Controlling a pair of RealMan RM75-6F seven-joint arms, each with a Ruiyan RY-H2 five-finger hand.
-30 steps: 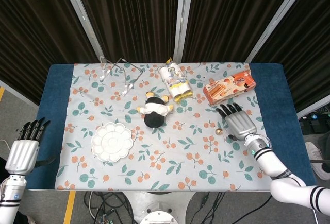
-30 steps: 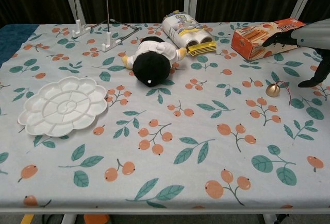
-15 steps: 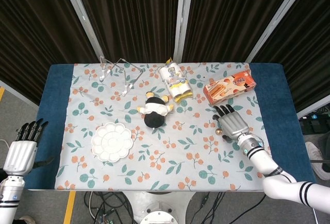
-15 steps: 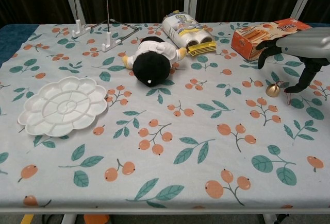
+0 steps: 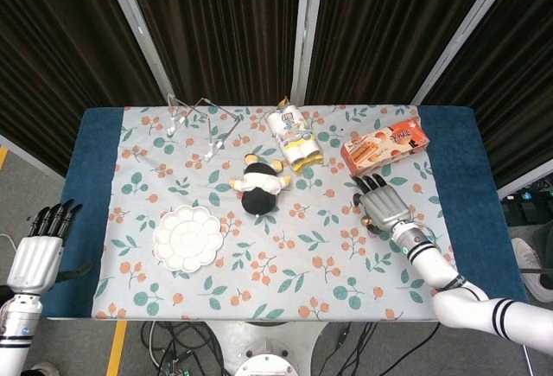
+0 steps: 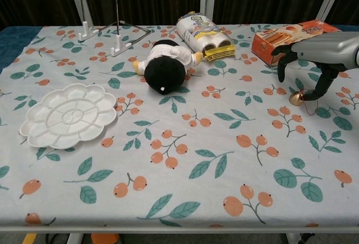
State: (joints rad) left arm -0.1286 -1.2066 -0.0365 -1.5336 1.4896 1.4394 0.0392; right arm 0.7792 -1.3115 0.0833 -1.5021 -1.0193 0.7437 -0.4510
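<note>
A table [image 5: 95, 212] is seen from above and from chest height, covered by a pale cloth [image 5: 285, 264] printed with orange berries and green leaves, with blue edges left bare at both sides. On the near left part of the cloth a white flower-shaped palette [image 5: 187, 238] is laid flat. Toward the middle a black and white plush toy [image 5: 257, 188] is lying face down, and just behind it a yellow and white snack pack [image 5: 294, 138] is placed lengthwise. At the far left a thin wire stand [image 5: 203, 121] is set, and at the far right an orange box [image 5: 384, 149] is lying on its long side. The right hand [image 5: 383, 206] is held low over the cloth, just in front of the orange box, with its dark fingers [image 6: 284, 59] spread apart and curved downward and nothing gripped between them. A small gold bell [image 6: 296, 97] is resting on the cloth directly beneath this hand, between the thumb and the other fingers; whether it is touched by a fingertip cannot be told. The left hand [image 5: 39, 251] is held off the left edge of the table, well apart from everything on it, with its fingers straight and close side by side and nothing held.
</note>
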